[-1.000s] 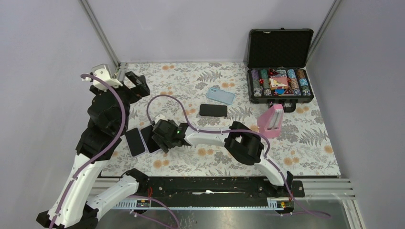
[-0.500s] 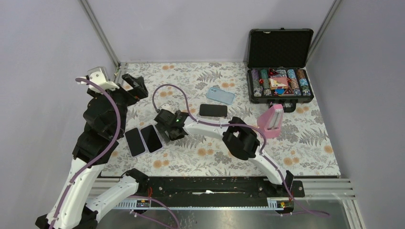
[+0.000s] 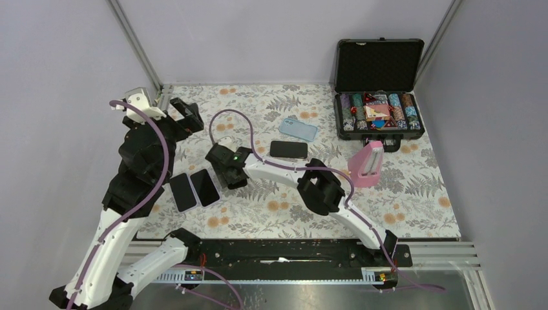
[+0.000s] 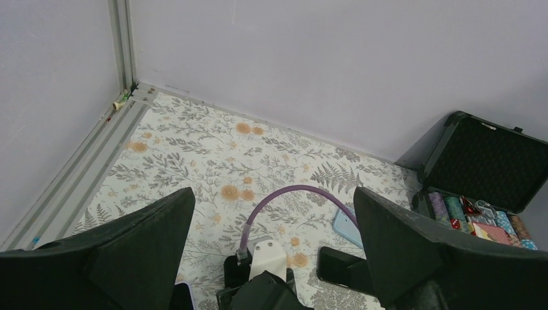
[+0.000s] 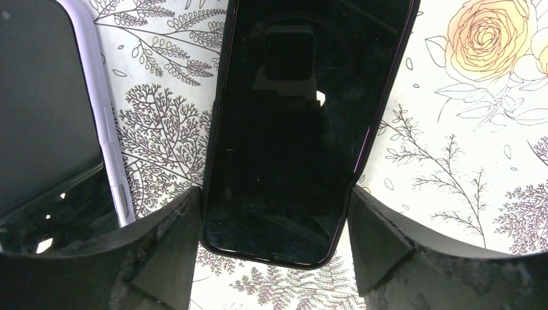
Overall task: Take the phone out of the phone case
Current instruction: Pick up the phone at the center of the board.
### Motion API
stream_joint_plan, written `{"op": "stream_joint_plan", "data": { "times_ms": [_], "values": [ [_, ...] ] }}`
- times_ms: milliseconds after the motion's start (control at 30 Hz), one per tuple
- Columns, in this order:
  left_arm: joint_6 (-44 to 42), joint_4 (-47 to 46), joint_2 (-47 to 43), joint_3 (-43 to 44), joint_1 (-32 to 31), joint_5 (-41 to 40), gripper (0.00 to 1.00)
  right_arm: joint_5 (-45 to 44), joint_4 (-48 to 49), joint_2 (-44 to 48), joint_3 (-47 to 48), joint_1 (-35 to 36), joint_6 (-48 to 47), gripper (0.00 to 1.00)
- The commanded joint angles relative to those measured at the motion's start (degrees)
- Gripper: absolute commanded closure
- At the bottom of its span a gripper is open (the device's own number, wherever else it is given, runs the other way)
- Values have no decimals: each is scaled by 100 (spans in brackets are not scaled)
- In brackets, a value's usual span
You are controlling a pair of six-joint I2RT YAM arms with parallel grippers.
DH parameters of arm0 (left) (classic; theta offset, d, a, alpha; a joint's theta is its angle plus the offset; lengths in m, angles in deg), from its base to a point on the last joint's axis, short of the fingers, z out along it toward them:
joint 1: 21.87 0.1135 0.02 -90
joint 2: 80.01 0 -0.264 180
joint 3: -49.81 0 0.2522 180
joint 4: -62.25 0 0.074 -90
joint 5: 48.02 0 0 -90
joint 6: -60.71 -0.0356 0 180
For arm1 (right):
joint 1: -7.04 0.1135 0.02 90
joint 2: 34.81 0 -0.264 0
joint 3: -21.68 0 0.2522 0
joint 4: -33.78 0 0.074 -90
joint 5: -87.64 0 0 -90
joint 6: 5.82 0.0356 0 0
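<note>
Down at the table, the right end effector [image 5: 274,210] grips the phone [image 5: 304,116], which lies lengthwise between its fingers [image 5: 155,258].

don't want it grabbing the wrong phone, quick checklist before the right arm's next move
1. The right gripper is closed: ok, fingers pressed to either side of the black phone.
2. It holds the black phone: ok.
3. The black phone and the lavender-edged phone lie apart: ok, tablecloth shows between them.
4. The left gripper is open and clear of both phones: ok.
5. The black phone is out of any case: cannot tell.
</note>
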Motion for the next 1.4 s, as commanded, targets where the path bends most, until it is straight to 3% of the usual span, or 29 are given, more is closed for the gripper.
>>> {"op": "stream_joint_plan", "data": {
  "times_ms": [0,100,267,467,700,833,1133,1367],
  "values": [
    [84,9,74,98,33,111,1,29,-822,-353,-747,-181,376,37],
    [161,132,201,94,55,143,1,-34,-168,244,-1582,-253,334,46],
    [614,402,484,9,325,239,1,282,1215,1534,-3235,-480,266,49],
    [1510,618,666,-424,809,959,1,1684,2336,2466,-4278,-976,322,49],
    [2109,111,423,-1843,1225,1785,1,3316,3335,2910,-4873,-1510,733,49],
    [2365,-267,516,-2525,1609,2724,1,4344,4502,3090,-5332,-1867,1252,50],
    [2592,-2504,2116,-3246,1766,5416,11,5064,5042,3217,-5373,-1988,1428,52],
    [2462,-2395,3108,-3210,1764,5215,17,5371,5539,2969,-5210,-2024,2067,54]
  ]
}}
